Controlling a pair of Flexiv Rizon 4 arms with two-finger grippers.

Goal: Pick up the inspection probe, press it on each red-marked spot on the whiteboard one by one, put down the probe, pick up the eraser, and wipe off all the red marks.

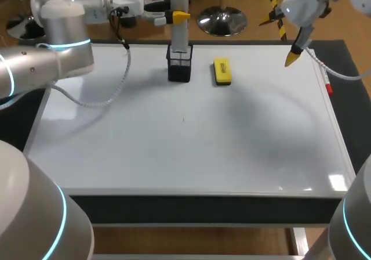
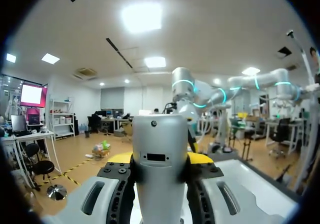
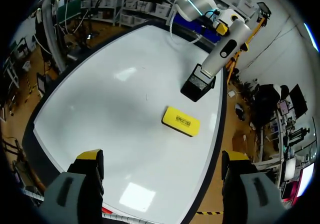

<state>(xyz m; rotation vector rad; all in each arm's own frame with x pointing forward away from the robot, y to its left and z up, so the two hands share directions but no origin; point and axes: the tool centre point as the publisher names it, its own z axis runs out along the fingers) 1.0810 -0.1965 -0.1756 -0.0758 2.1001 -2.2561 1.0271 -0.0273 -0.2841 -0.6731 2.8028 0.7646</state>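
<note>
A grey cylindrical probe (image 1: 179,31) stands with its lower end in a black mesh holder (image 1: 179,67) at the far middle of the whiteboard (image 1: 174,150). My left gripper (image 1: 179,16) is shut on the probe's upper part. In the left wrist view the probe (image 2: 159,184) fills the gap between that gripper's (image 2: 160,159) yellow-tipped fingers. A yellow eraser (image 1: 222,72) lies flat just right of the holder. My right gripper (image 1: 294,56) hangs open above the board's far right corner, holding nothing. From its wrist view, the right gripper (image 3: 161,159) looks at the eraser (image 3: 181,121), holder (image 3: 198,86) and probe (image 3: 225,46) ahead. The board shows no red marks.
A red-capped marker (image 1: 328,87) lies along the board's right edge. A tiny dark speck (image 1: 184,119) sits mid-board. The left arm's cable (image 1: 110,94) droops over the far left of the board.
</note>
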